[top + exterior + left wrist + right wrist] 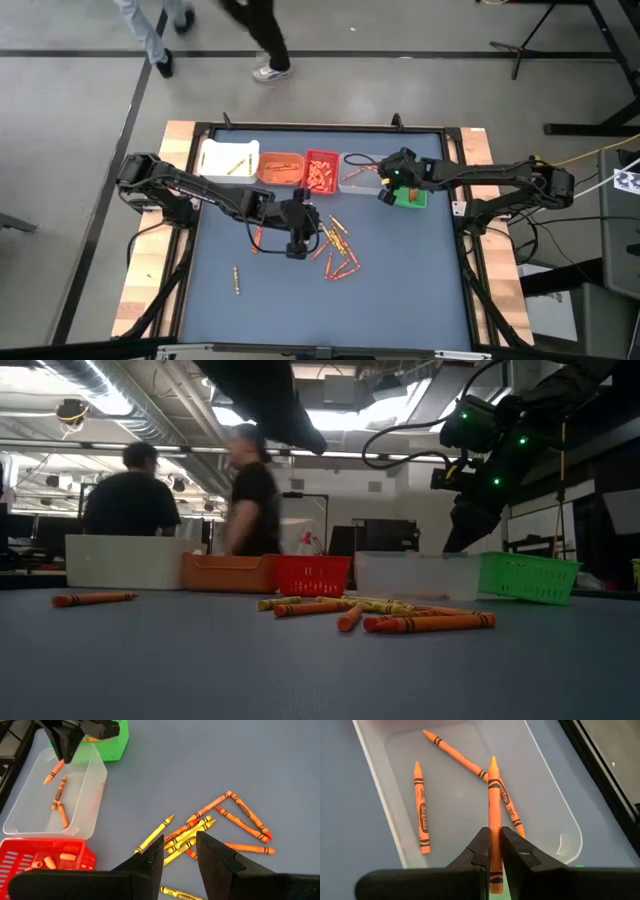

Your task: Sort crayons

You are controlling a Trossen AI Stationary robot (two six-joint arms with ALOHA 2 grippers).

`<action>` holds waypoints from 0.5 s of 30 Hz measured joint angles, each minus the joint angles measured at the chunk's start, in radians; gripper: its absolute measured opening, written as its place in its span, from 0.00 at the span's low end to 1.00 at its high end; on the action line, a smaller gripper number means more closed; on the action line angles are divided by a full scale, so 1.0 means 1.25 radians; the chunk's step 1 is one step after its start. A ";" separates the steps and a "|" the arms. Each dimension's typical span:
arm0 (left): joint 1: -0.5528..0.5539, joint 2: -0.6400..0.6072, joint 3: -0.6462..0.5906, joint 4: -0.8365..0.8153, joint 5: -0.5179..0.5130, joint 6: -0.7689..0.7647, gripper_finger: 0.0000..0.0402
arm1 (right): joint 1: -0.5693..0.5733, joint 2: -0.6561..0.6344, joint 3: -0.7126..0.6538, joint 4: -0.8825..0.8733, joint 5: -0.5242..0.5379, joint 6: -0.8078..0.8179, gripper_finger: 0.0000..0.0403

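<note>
While over clear bin (560, 820) | right tool (494, 851) pinches orange crayon (493, 795) (tip forward) | left tool (179, 852) spread

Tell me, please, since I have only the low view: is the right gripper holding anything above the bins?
Observer: Yes, the right gripper is shut on an orange crayon, held over the clear bin.
Operator: Is that bin empty?
Observer: No, three orange crayons lie in the clear bin; one lies apart and two others cross each other.
Operator: And where is the left gripper?
Observer: The left gripper is open, hovering over the loose pile of crayons on the table, with nothing between its fingers.
Operator: What colours are in the pile?
Observer: Yellow ones and orange ones, mixed.
</note>
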 joint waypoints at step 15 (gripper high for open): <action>-0.026 0.000 0.000 -0.328 0.009 -0.316 0.24 | 0.002 0.000 0.000 0.004 -0.001 0.006 0.10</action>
